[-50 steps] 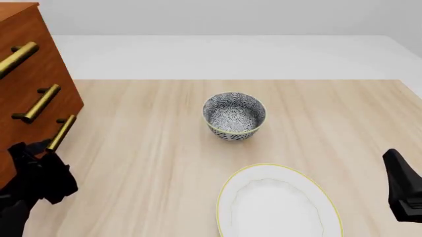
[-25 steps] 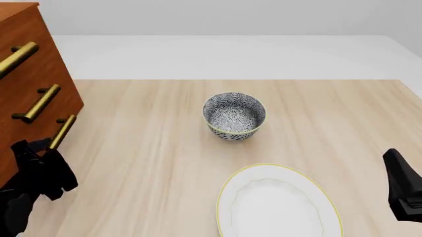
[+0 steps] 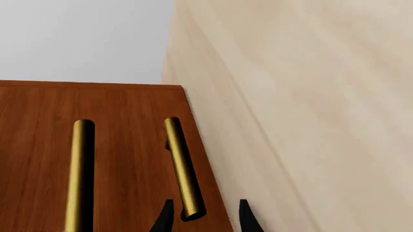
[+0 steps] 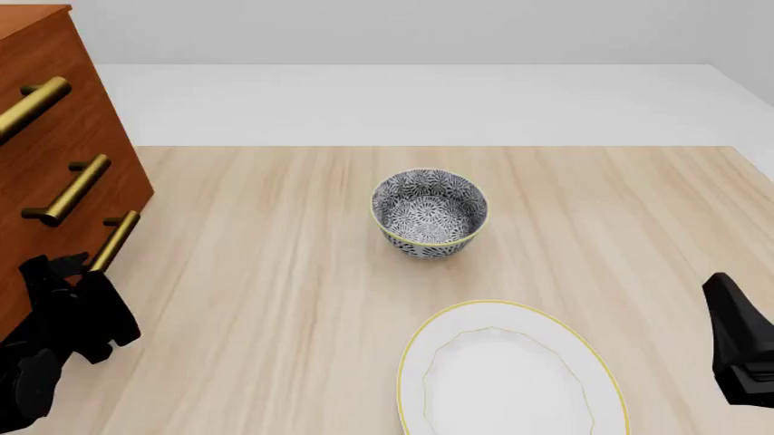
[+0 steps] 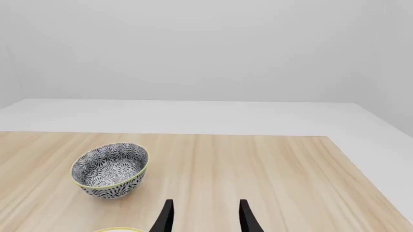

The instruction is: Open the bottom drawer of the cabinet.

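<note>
The reddish-brown cabinet stands at the table's left edge with three brass bar handles. The bottom drawer looks shut, flush with the cabinet front. Its handle is the lowest one, also seen in the left wrist view as the bar nearest the table. My left gripper is open, with the near end of that handle between its fingertips. In the front view, the left gripper sits right below the handle. My right gripper is open and holds nothing, low at the right.
A black-and-white patterned bowl stands mid-table, also seen in the right wrist view. A white plate with a yellow rim lies near the front edge. The middle drawer's handle runs parallel to the bottom one.
My left gripper has shifted slightly by the near end of the bottom handle. The right arm, bowl and plate have not moved.
</note>
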Tool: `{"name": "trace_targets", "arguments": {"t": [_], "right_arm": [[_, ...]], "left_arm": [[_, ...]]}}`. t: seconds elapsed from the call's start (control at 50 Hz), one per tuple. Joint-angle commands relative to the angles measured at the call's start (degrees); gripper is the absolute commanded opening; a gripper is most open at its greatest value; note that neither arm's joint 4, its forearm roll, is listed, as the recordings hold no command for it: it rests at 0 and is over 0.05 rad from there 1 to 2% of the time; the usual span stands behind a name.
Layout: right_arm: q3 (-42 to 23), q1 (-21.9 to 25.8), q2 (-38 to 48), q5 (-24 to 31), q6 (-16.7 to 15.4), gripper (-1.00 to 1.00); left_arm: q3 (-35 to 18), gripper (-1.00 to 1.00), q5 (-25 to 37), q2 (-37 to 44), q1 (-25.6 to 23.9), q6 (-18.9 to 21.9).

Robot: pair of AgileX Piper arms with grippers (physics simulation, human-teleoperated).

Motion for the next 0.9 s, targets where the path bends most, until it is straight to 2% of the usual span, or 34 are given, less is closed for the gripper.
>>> {"name": "trace_targets", "arguments": {"t": [0.02, 0.4, 0.72, 0.9], "right_arm": [[0.0, 0.0, 0.0, 0.0, 0.0, 1.0], [0.0, 0.0, -0.1, 0.1, 0.0, 1.0], [0.0, 0.1, -0.3, 0.1, -0.1, 1.0], [0.0, 0.1, -0.4, 0.1, 0.0, 1.0]], "left_arm": [[-0.8, -1.0, 0.0, 0.3, 0.4, 0.7], [-0.3, -1.0, 0.0, -1.8, -1.0, 0.8], [0.1, -1.0, 0.0, -2.8, -4.5, 1.8], [-1.8, -1.0, 0.0, -1.9, -6.9, 2.2]]}}
